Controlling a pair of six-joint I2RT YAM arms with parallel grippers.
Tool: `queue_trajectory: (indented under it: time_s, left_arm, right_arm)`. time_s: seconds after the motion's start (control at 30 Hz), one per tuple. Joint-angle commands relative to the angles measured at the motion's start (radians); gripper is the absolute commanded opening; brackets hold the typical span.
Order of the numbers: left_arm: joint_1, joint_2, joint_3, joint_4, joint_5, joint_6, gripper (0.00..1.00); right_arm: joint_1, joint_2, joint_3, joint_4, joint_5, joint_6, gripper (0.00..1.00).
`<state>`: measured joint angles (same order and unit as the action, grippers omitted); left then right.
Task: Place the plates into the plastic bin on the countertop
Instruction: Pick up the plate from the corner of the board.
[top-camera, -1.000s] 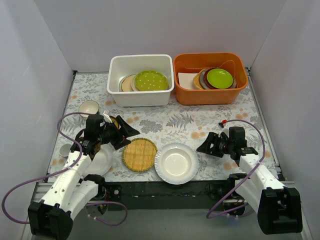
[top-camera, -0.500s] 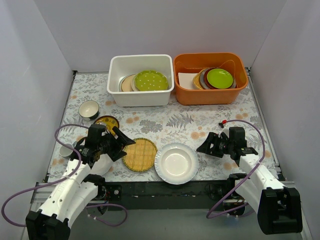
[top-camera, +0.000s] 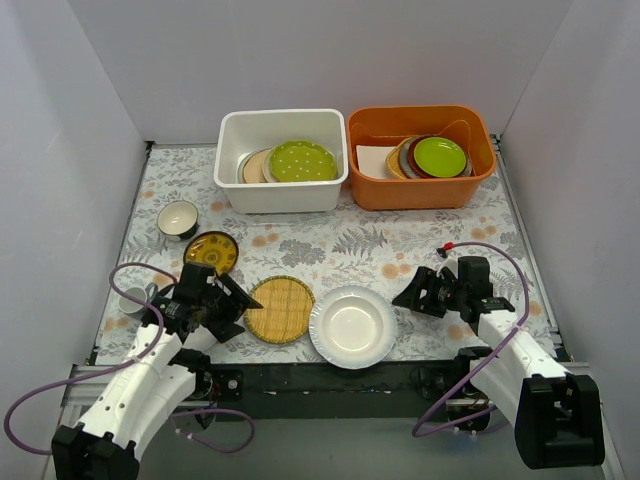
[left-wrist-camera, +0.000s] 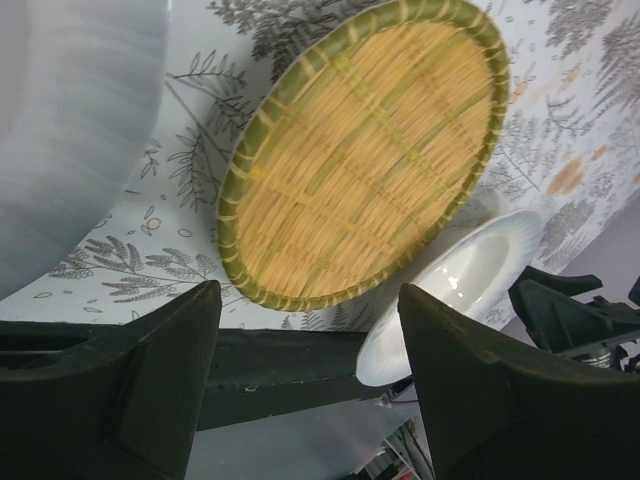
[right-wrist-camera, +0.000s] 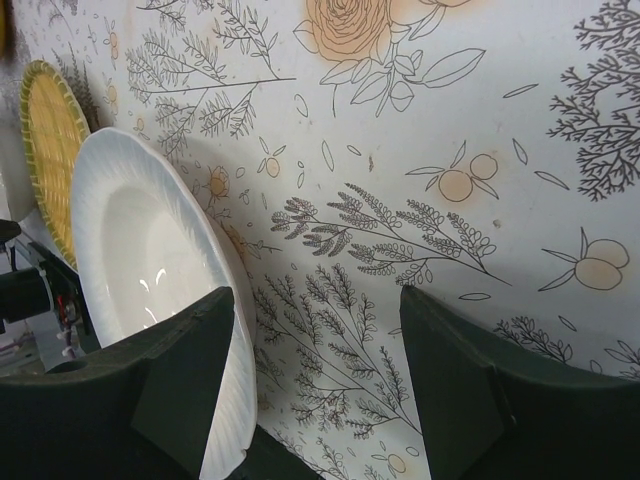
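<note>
The white plastic bin stands at the back and holds a green dotted plate over beige plates. On the countertop cloth lie a woven bamboo plate, a plain white plate and a small dark-yellow patterned plate. My left gripper is open and empty just left of the bamboo plate, low over the cloth. My right gripper is open and empty just right of the white plate, one finger near its rim.
An orange tub beside the bin holds a stack with a lime-green plate on top. A small bowl and a cup sit at the left. The black front edge of the table is on the near side of my left gripper.
My left arm has drawn back toward the near-left corner, uncovering the dark-yellow plate. The right arm has barely moved. No plate has moved.
</note>
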<state>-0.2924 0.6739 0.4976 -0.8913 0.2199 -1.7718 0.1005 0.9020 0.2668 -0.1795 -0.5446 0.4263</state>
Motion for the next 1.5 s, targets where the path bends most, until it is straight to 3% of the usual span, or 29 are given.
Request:
queue_trajectory:
  time_s: [0.0,0.4,0.73,1.03,1.47]
  left_arm:
    - [-0.031,-0.005,-0.024,-0.035,-0.019,-0.026,0.7]
    - [-0.2,0.119,-0.082,0.038,-0.119,-0.118,0.64]
    - [-0.208,0.027,-0.143,0.132,-0.133,-0.186,0.58]
    - [-0.208,0.107,-0.2,0.268,-0.103,-0.179,0.53]
    - [-0.208,0.087,-0.186,0.305,-0.16,-0.167,0.33]
  right_arm:
    - [0.002,-0.002,-0.017,0.023,0.0,0.006,0.75]
    - [0.002,0.015,-0.04,0.048,-0.005,0.006,0.75]
    - [0.004,0.043,-0.051,0.08,-0.015,0.005,0.75]
    - [0.002,0.046,-0.058,0.089,-0.018,0.002,0.75]
    - [0.002,0.049,-0.06,0.091,-0.02,0.002,0.75]
